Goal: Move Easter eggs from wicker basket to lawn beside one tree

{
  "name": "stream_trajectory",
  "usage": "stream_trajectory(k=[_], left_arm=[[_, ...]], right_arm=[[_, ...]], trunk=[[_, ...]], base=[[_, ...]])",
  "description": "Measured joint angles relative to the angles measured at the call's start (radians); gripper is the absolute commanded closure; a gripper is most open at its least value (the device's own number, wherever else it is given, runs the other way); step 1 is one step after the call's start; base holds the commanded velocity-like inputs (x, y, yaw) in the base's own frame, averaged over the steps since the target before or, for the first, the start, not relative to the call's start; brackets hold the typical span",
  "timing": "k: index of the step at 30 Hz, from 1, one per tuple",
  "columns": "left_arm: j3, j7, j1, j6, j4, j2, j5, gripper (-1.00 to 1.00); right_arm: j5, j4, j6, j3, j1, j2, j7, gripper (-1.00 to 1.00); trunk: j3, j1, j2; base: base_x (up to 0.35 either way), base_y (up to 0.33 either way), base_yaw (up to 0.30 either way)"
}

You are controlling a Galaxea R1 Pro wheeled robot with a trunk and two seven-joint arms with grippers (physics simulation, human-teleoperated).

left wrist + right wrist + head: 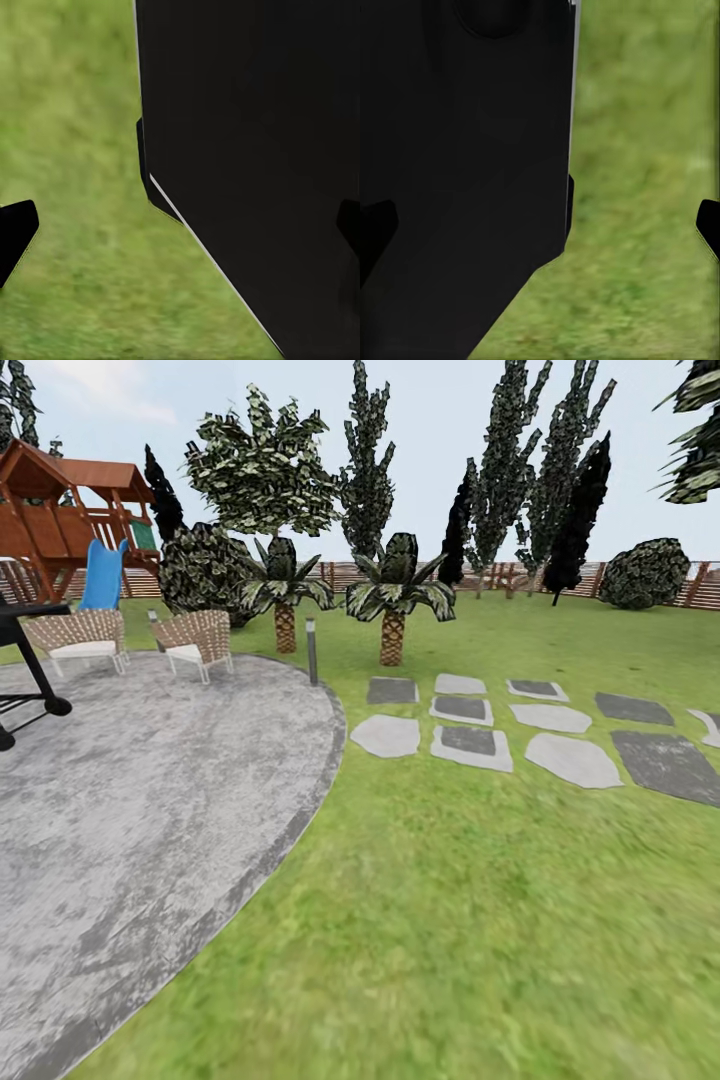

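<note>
Both grippers, left [180, 225] and right [544, 225], hang spread apart and grasping nothing, lawn [75, 150] beneath their fingertips and the robot's black body [255, 150] beside them, while far ahead stand patio [140, 800], stepping stones [470, 745] and trees [262, 470].

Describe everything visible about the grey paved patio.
The patio is a broad, rounded slab of mottled grey paving with a darker grey rim curving along its edge. It lies flat at the left of the head view, bordered by the lawn. Two woven wicker chairs with pale cushions stand at its far side, a short dark post light rises at its edge, and a black wheeled frame stands on its left part.
</note>
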Motion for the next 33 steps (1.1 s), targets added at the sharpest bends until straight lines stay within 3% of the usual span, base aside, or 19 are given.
stream_trajectory(k=[18,33], left_arm=[[0.000,0.000,0.000,0.000,-0.001,0.000,0.000,-1.00],[0.000,0.001,0.000,0.000,-0.001,0.000,0.000,-1.00]], right_arm=[[0.000,0.000,0.000,0.000,0.000,-0.001,0.000,-1.00],[0.000,0.000,0.000,0.000,0.000,-0.001,0.000,-1.00]], trunk=[[0.000,0.000,0.000],[-0.003,0.000,0.000]], base=[[0.330,0.000,-0.006],[0.330,0.000,-0.209]])
